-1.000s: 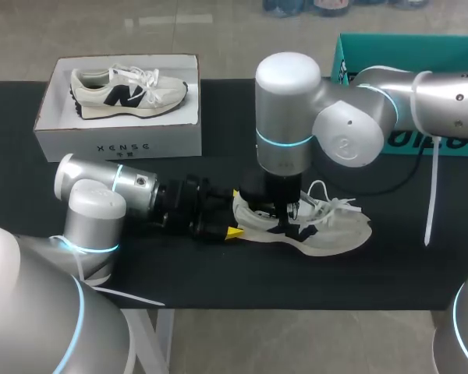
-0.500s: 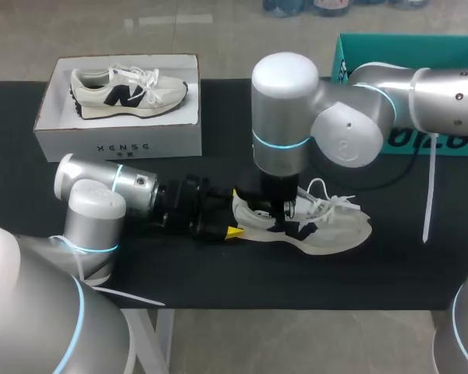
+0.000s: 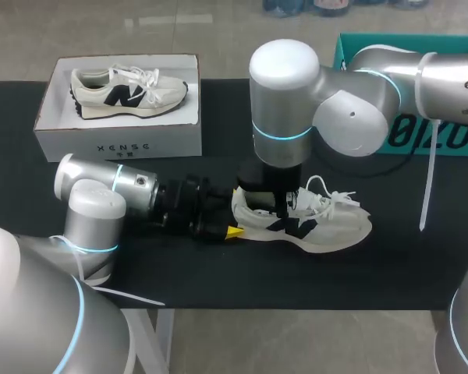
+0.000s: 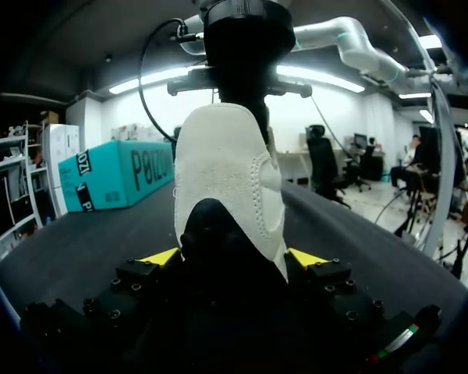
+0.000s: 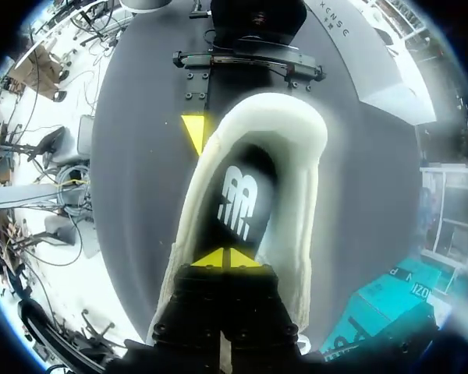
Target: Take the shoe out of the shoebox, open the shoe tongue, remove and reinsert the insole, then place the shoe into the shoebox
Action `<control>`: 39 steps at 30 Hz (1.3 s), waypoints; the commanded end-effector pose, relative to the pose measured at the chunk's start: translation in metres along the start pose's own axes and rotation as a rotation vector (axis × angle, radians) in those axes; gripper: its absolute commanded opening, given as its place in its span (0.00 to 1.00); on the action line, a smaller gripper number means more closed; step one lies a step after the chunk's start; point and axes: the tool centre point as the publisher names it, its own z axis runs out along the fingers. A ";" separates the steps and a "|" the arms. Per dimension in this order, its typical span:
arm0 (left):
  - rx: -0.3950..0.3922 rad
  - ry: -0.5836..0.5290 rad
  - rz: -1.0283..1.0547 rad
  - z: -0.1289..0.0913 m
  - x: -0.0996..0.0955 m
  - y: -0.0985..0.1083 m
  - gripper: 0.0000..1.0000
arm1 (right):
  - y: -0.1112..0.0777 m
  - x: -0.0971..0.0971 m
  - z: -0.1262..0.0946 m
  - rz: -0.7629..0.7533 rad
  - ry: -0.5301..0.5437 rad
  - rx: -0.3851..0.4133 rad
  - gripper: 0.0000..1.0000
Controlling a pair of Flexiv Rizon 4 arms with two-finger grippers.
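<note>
Insole removal step, I reckon — shoe lies on the table, heel clamped between the left fingers; right fingers pinched together over the insole, grip unclear. Next: lift it out.

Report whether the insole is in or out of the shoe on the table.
In: the right wrist view shows the insole lying inside the shoe.

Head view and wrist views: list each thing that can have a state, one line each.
shoe: out of the box, upright on the table
insole: lying inside the shoe
left hand: shut on the shoe's heel
right hand: shut, tips inside the shoe
shoebox: open, second shoe inside
</note>
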 end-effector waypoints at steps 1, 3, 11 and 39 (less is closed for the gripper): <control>-0.002 -0.001 -0.001 0.003 -0.001 0.002 0.00 | -0.010 0.004 -0.015 0.006 -0.023 -0.007 0.00; -0.002 -0.001 -0.001 0.003 -0.001 0.002 0.00 | -0.011 0.003 -0.018 0.009 -0.030 -0.007 0.00; -0.002 -0.001 -0.001 0.003 -0.001 0.002 0.00 | -0.010 0.002 -0.012 0.015 -0.028 -0.003 0.00; -0.002 -0.001 -0.001 0.003 -0.001 0.002 0.00 | 0.005 -0.005 -0.023 0.042 -0.026 0.020 1.00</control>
